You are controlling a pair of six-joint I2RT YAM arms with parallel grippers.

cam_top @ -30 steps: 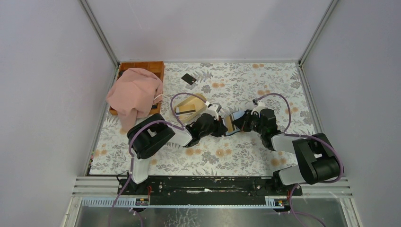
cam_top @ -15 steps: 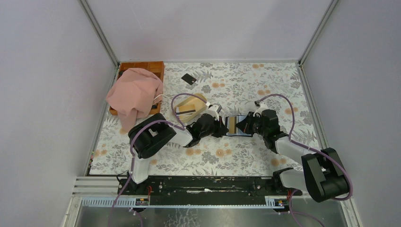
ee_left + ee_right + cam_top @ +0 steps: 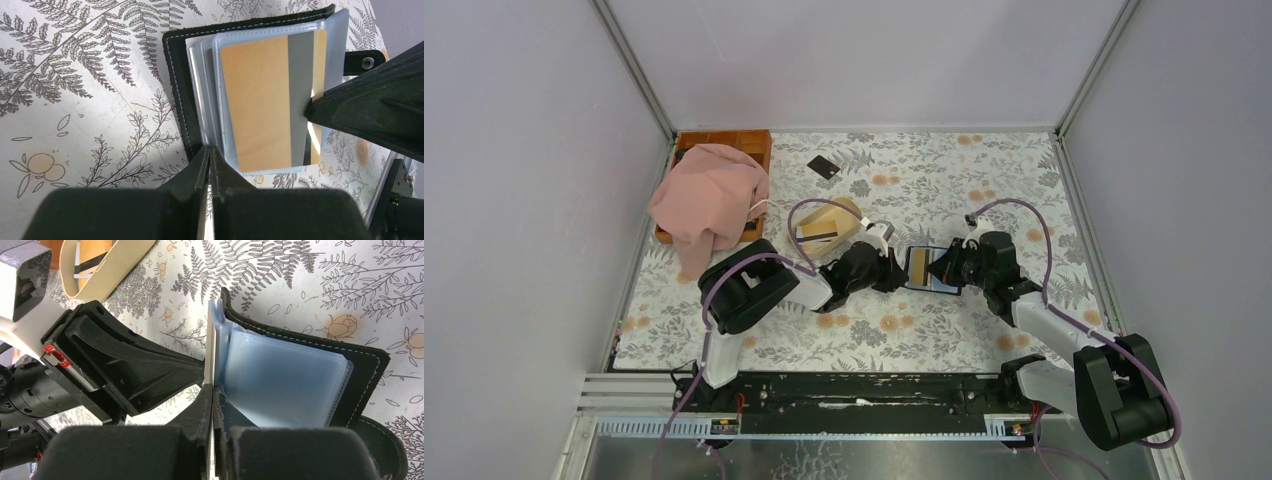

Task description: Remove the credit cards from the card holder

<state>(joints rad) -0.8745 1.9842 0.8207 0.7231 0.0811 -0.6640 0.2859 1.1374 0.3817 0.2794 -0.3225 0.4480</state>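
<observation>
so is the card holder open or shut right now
Open: the card holder has its black cover spread wide, its clear sleeves fanned out, and an orange card showing in the front one.

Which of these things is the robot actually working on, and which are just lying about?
Job: open card holder; tan card in its sleeve; left claw and right claw, pinching them.
Lying about: loose black card; striped card in the beige dish; pink cloth; wooden tray.
</observation>
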